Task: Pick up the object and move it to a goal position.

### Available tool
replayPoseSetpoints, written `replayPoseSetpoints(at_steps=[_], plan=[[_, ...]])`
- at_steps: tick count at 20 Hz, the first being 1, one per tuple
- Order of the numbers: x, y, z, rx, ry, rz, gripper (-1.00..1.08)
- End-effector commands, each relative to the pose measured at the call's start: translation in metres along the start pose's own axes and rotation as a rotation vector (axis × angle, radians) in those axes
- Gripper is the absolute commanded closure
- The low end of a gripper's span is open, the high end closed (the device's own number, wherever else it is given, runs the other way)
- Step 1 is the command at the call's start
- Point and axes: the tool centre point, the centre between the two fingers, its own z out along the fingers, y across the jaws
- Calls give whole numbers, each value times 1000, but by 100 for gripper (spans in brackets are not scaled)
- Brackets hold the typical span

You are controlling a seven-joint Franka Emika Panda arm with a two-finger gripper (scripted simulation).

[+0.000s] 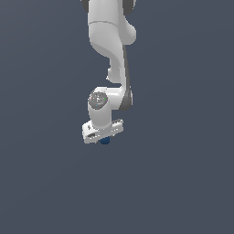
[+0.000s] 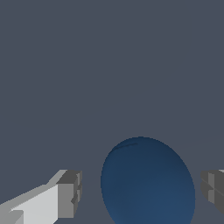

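Note:
The object is a small dark blue sphere [image 1: 105, 141], seen just under the white gripper [image 1: 102, 136] in the exterior view, mostly hidden by the hand. In the wrist view the sphere [image 2: 148, 183] looms large between the two grey fingertips [image 2: 70, 192]. The gripper [image 2: 141, 192] is open and straddles the sphere. There is a clear gap between the sphere and one fingertip and a narrow gap at the other. The sphere sits on the flat grey surface [image 2: 109, 65].
The white arm [image 1: 112, 41] comes down from the top of the exterior view, above the gripper. A plain dark grey surface [image 1: 183, 183] lies all around. No goal marker shows.

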Motion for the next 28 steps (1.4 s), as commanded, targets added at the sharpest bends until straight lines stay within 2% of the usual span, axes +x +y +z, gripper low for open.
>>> replayPoseSetpoints(at_steps=[1, 2, 3, 18, 28], plan=[[1, 1, 4, -1, 1, 0, -92], [1, 1, 4, -1, 1, 0, -92], [1, 1, 4, -1, 1, 0, 108], [2, -2, -4, -1, 2, 0, 108], [13, -25, -62, -2, 1, 0, 108]])
